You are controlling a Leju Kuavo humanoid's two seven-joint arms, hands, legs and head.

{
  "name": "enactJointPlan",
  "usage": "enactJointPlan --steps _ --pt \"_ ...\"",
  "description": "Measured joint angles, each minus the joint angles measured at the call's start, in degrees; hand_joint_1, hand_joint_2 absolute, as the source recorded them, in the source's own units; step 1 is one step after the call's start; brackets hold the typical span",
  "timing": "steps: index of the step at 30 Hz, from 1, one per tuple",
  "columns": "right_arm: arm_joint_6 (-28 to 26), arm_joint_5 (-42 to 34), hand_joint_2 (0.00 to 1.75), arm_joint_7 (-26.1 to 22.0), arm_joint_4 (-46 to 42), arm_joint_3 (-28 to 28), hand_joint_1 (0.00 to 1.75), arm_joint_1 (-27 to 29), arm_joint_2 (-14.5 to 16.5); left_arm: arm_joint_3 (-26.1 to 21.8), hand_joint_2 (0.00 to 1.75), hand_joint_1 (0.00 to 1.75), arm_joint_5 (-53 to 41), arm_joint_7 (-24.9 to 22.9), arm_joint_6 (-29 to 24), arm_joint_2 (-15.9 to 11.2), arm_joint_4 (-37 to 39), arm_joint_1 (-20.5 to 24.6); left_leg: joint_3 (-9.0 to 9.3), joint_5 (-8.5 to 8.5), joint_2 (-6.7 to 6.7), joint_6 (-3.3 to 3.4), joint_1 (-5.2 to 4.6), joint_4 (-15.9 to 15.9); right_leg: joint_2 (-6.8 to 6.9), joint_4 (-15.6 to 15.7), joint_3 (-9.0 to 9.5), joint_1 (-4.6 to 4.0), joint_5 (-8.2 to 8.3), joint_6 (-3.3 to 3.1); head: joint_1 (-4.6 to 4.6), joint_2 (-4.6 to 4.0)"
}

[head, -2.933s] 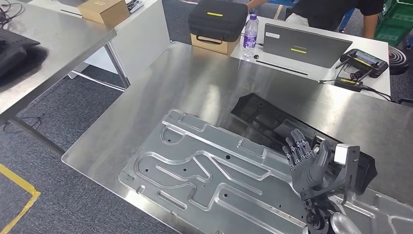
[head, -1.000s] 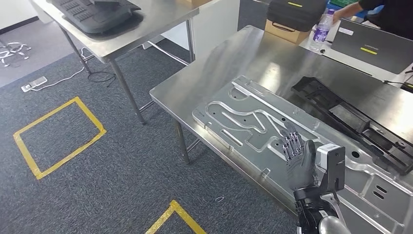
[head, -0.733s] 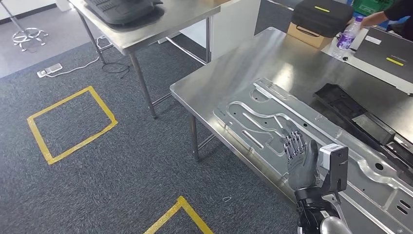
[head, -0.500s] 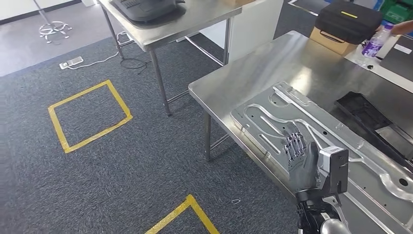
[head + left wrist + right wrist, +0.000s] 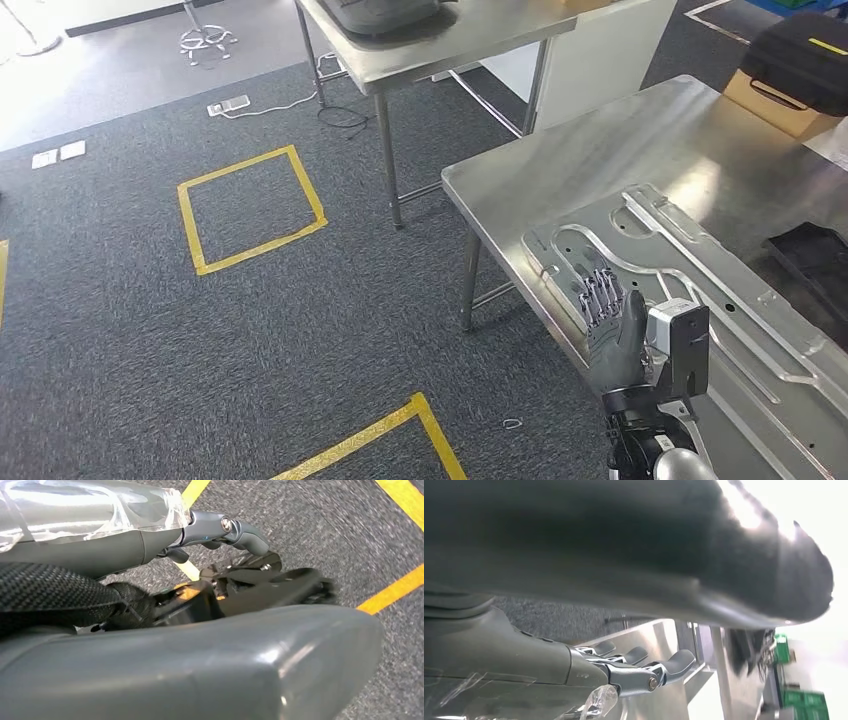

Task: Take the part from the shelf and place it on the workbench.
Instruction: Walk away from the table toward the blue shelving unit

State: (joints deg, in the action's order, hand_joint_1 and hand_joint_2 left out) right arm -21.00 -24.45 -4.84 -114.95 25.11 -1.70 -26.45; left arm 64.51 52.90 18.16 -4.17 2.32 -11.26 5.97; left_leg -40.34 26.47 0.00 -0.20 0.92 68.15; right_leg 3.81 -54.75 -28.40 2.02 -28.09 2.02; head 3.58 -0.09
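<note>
My right hand (image 5: 608, 328) is raised in front of me with its fingers straight and apart, holding nothing; it hangs over the near edge of the workbench (image 5: 610, 140). The right wrist view has its fingers (image 5: 651, 667) stretched out above the steel top. A black moulded part (image 5: 815, 258) lies on the workbench at the picture's right edge, cut off by the frame. In the left wrist view my left hand (image 5: 220, 530) is low over the grey carpet, fingers extended and empty.
A large silver pressed plate (image 5: 700, 290) covers the near side of the workbench. Another steel table (image 5: 450, 35) with a dark object (image 5: 385, 12) stands at the back. Yellow tape squares (image 5: 250, 205) mark the carpet. A black case on a box (image 5: 800, 75) sits far right.
The whole view has swung left: the workbench, plate and black part have slid to the right edge, and more carpet shows. My right hand keeps its raised, empty pose.
</note>
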Motion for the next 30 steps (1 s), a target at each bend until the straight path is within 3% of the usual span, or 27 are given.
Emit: enactJointPlan --steps 1,3,4,6,7,9,11,12,13,14,15,17,19,21,22,24,25,27,28,29,30 --pt "0.00 0.22 0.00 0.07 -0.07 0.03 0.00 -0.01 0.01 0.01 0.00 0.00 0.04 -0.02 0.00 0.00 0.00 -0.06 2.33 -1.87 1.30 0.02 0.00 -4.43 0.58 0.02 0.25 0.06 -0.18 0.26 0.01 0.00" --pt "-0.01 0.87 0.00 0.25 -0.37 0.04 0.00 -0.03 0.01 0.03 0.00 0.00 0.19 -0.09 0.00 0.01 0.00 -0.27 5.61 -3.84 3.32 0.54 -0.43 -10.95 1.61 -0.01 0.60 -0.18 -0.63 0.93 -0.02 0.00" --pt "-0.03 1.22 0.00 0.36 -0.52 0.05 0.00 -0.05 0.01 0.03 0.00 0.00 0.28 -0.12 0.00 0.02 0.00 -0.37 6.09 -3.95 3.71 0.93 -0.68 -12.20 2.11 0.04 0.73 -0.39 -0.81 1.28 -0.07 0.00" --pt "-0.05 1.79 0.00 0.52 -0.75 0.09 0.00 -0.07 0.01 0.03 0.00 0.00 0.50 -0.12 0.00 0.01 0.00 -0.40 5.86 -3.82 2.48 1.83 -0.88 -12.44 3.18 0.35 1.06 -0.46 -1.09 1.93 -0.19 0.00" --pt "-0.07 2.03 0.00 0.58 -0.86 0.11 0.00 -0.10 0.02 0.02 0.00 0.00 0.59 -0.11 -0.01 0.01 0.00 -0.41 5.90 -3.91 1.76 2.22 -0.83 -12.62 2.79 0.17 1.17 -0.35 -1.48 2.19 -0.22 0.00" --pt "-0.09 2.49 0.00 0.63 -1.10 0.15 0.00 -0.10 0.02 0.02 0.00 0.00 0.73 -0.09 -0.02 0.00 0.00 -0.36 6.15 -4.13 0.48 3.28 -0.64 -12.99 -0.06 -3.43 -0.32 -0.14 -3.87 2.28 -0.34 0.00" --pt "-0.15 2.81 0.00 0.71 -1.20 0.17 0.00 0.12 0.01 0.01 0.00 0.00 0.75 -0.08 -0.01 0.05 0.00 -0.30 6.24 -4.14 -0.85 4.00 -0.78 -13.04 -2.97 -11.69 -4.62 -0.35 -7.54 1.97 -0.48 0.00" --pt "-0.20 2.94 0.00 0.76 -1.23 0.19 0.00 0.29 0.01 0.01 0.00 0.00 0.76 -0.08 -0.01 0.08 0.00 -0.30 6.27 -4.11 -1.64 4.11 -0.90 -13.03 -3.42 -15.46 -6.86 -0.50 -8.63 1.87 -0.52 0.00" --pt "-0.25 3.08 0.00 0.79 -1.23 0.20 0.00 0.45 0.01 0.01 0.00 0.00 0.77 -0.08 -0.01 0.10 0.00 -0.30 6.33 -4.10 -2.51 4.15 -1.03 -13.01 -3.59 -17.51 -8.36 -0.64 -8.63 1.80 -0.54 0.00" --pt "-0.32 3.23 0.00 0.81 -1.24 0.21 0.00 0.55 0.01 0.01 0.00 0.00 0.79 -0.08 -0.01 0.10 0.00 -0.31 6.43 -4.09 -3.39 4.16 -1.13 -12.99 -3.70 -17.10 -8.68 -0.70 -7.39 1.71 -0.54 0.00" --pt "-0.37 3.36 0.00 0.82 -1.26 0.21 0.00 0.60 0.01 0.01 0.00 0.00 0.81 -0.08 -0.02 0.11 0.00 -0.30 6.57 -4.07 -4.29 4.14 -1.17 -12.95 -3.98 -14.35 -7.84 -0.70 -5.19 1.60 -0.54 0.00" --pt "-0.45 3.57 0.00 0.82 -1.32 0.22 0.00 0.65 0.01 0.01 0.00 0.00 0.84 -0.07 -0.02 0.12 0.00 -0.23 6.64 -3.94 -5.91 3.91 -1.27 -12.66 -6.29 -6.23 -4.69 -0.52 -0.80 1.41 -0.54 0.00" --pt "-0.46 3.74 0.00 0.86 -1.44 0.22 0.00 0.74 0.01 0.01 0.00 0.00 0.85 -0.02 -0.02 0.13 0.00 -0.14 6.32 -3.88 -7.24 3.44 -1.31 -12.41 -8.07 -1.90 -3.00 -0.43 0.80 1.09 -0.53 0.00" --pt "-0.46 3.97 0.00 0.91 -1.58 0.23 0.00 0.76 0.01 -0.01 0.00 0.00 0.86 0.02 -0.02 0.09 0.00 -0.12 5.96 -4.04 -8.39 2.85 -1.15 -12.44 -7.15 -1.50 -2.88 -0.56 0.88 0.47 -0.51 0.00" --pt "-0.46 4.15 0.00 0.93 -1.74 0.24 0.00 0.71 0.01 -0.01 0.00 0.00 0.87 0.03 -0.03 0.07 0.00 -0.14 5.78 -3.91 -7.92 2.53 -1.15 -12.16 -6.45 -1.43 -2.80 -0.58 0.97 0.15 -0.51 0.00" --pt "-0.47 4.62 0.00 1.03 -2.16 0.26 0.00 0.68 0.01 0.00 0.00 0.00 0.86 -0.10 -0.10 0.02 0.00 -0.10 4.31 -2.09 -5.09 1.85 -1.19 -8.97 -5.03 -1.30 -2.63 -0.42 1.06 -0.48 -0.39 0.00" --pt "-0.46 4.90 0.00 1.08 -2.37 0.28 0.00 0.72 0.02 0.00 0.00 0.00 0.85 -0.22 -0.17 0.03 0.00 -0.07 2.77 -0.36 -3.19 1.47 -1.15 -5.64 -4.36 -1.28 -2.53 -0.46 1.00 -0.68 -0.32 0.00" --pt "-0.44 5.36 0.00 1.18 -2.55 0.36 0.00 0.79 0.05 -0.01 0.00 0.00 0.84 -0.49 -0.33 0.02 0.00 0.06 -1.13 2.95 -1.47 0.87 -0.75 2.23 -2.88 -1.29 -2.44 -0.51 0.82 -0.90 -0.22 0.00" --pt "-0.43 5.58 0.00 1.20 -2.56 0.45 0.00 0.81 0.09 -0.01 0.00 0.00 0.82 -0.76 -0.43 0.01 0.00 0.10 -2.34 3.56 -1.14 0.69 -0.56 4.58 -2.08 -1.29 -2.38 -0.50 0.73 -0.90 -0.20 0.00" --pt "-0.39 5.79 0.00 1.17 -2.56 0.60 0.00 0.81 0.15 -0.01 0.00 0.00 0.81 -1.16 -0.55 -0.03 0.00 0.13 -2.43 3.14 -0.88 0.59 -0.42 4.72 -1.33 -1.29 -2.28 -0.48 0.60 -0.85 -0.20 0.00" --pt "-0.33 6.06 0.00 1.09 -2.56 0.77 0.00 0.80 0.24 -0.01 0.00 0.00 0.79 -1.69 -0.73 -0.10 0.00 0.15 -1.26 1.77 -0.55 0.59 -0.33 2.48 -0.60 -1.29 -2.11 -0.45 0.46 -0.75 -0.19 0.00"
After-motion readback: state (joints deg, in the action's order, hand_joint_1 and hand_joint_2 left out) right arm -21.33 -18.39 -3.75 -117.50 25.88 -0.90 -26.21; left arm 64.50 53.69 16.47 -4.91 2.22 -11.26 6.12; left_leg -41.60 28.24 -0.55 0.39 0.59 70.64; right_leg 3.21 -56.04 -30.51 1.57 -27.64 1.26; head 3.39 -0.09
